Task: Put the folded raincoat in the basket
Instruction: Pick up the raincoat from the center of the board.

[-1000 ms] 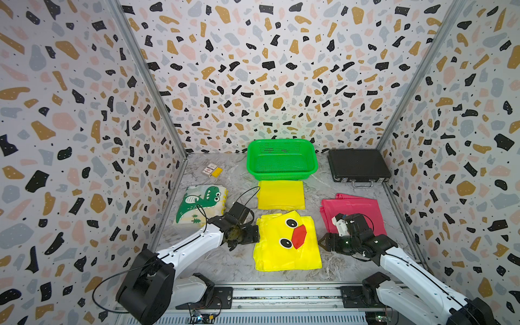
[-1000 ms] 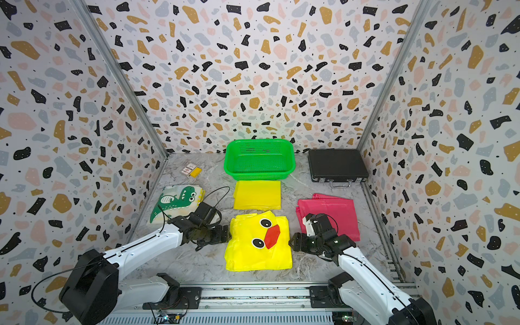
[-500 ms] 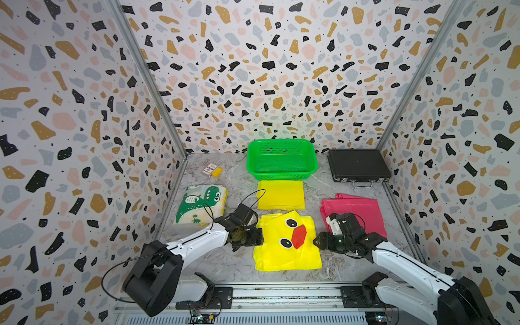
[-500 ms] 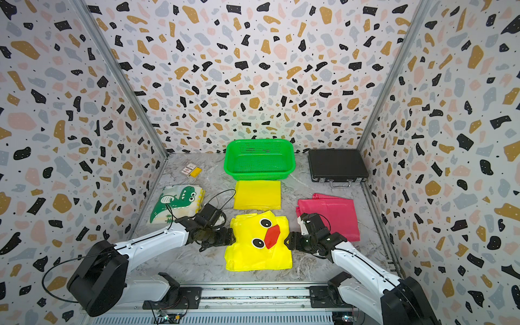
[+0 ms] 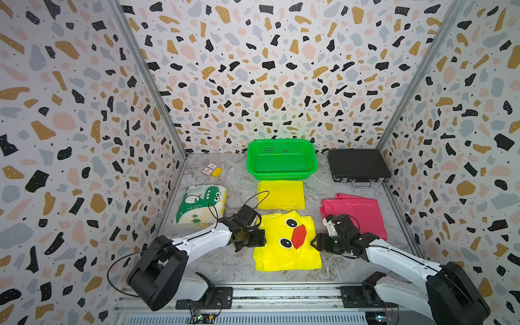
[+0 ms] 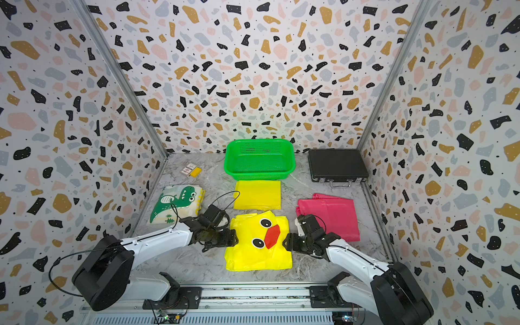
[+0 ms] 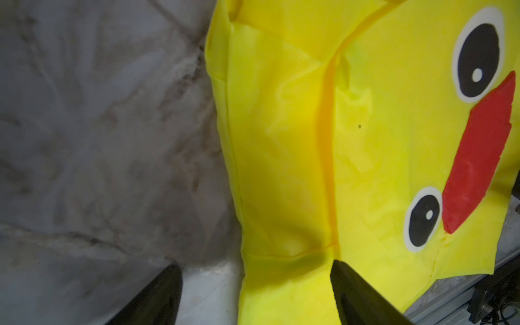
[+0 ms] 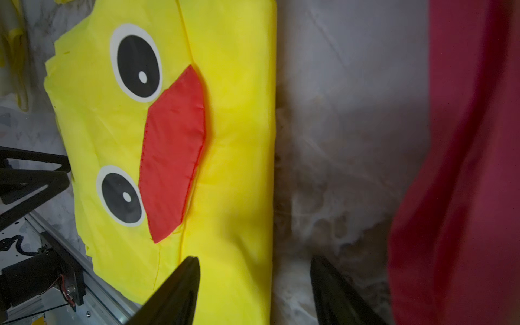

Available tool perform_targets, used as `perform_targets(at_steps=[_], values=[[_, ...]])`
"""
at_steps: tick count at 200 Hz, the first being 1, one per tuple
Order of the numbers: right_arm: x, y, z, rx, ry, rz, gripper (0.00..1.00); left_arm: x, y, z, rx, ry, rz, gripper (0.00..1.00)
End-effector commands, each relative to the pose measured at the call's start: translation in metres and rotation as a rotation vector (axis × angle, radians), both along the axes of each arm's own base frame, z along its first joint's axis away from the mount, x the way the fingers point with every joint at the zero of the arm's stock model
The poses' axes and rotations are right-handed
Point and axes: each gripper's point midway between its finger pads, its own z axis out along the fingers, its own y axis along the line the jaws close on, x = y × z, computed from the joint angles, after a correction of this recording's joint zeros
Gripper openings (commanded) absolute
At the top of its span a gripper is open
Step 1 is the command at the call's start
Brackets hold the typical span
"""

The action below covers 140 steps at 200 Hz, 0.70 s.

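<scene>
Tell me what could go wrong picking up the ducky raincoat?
1. The left gripper and right gripper, both open, straddle only the edges of the folded yellow duck-face raincoat; pinching just the top layer could let it unfold.
2. The plain yellow folded sheet lies between it and the bright green plastic mesh basket; a low carry might drag it along.
3. The pink folded raincoat sits close beside the right gripper and could snag.

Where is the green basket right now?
In both top views the green basket stands at the back, centred, with the black briefcase to its right and a plain yellow folded garment just in front.
</scene>
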Motion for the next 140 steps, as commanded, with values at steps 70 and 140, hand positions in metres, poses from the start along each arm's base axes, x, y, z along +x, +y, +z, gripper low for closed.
perform_targets(at_steps=[70, 140], values=[[-0.008, 0.0, -0.023, -0.088, 0.054, 0.016, 0.55, -0.009, -0.007, -0.019, -0.01, 0.037, -0.032, 0.72], [-0.004, 0.005, -0.013, -0.084, 0.011, 0.047, 0.21, -0.002, -0.013, -0.009, -0.033, 0.001, -0.035, 0.23]])
